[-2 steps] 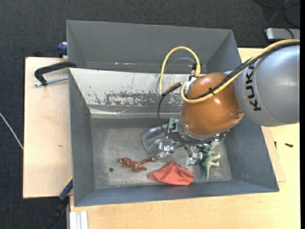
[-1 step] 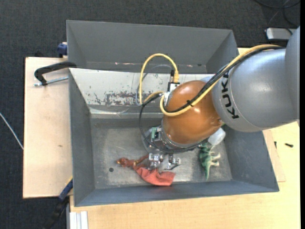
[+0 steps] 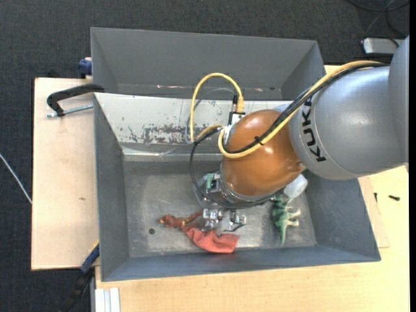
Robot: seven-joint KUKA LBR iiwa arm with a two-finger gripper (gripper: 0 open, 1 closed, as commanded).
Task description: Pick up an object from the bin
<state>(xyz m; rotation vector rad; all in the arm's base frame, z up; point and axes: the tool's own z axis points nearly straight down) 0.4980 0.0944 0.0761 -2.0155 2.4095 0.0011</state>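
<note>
a: camera view, from above and a little to one side. where, the pincer [image 3: 222,225]?
b: low over the floor of the grey metal bin [image 3: 130,194], front middle, right under the orange wrist cover [image 3: 257,158].
a: wide or narrow?
b: cannot tell. half hidden by the cover, with shadow and metal parts all in one clump.
a: holding something?
b: cannot tell that either. sits just over the upper edge of a red crumpled thing [image 3: 214,242], soft-looking, close to the front wall. touching it or just above it, hard to say.
a: and nearest to it?
b: just left of the pincer, a small reddish-brown toy creature [image 3: 174,221], long and thin, flat on the floor, one end up against the red crumpled thing. off to the right, apart from the pincer, a green toy dinosaur [image 3: 283,218], near the right wall.
a: anything further back?
b: a whitish translucent thing [image 3: 296,188], peeking out below the arm, right of the cover and just above the dinosaur. a small teal-green bit [image 3: 209,182] at the cover's left edge, too hidden to name.
a: the arm itself?
b: silver arm [image 3: 357,129], in from the right, "kuka" lettered on its side. yellow cable [image 3: 214,83] looping up from the cover in front of the back wall.
</note>
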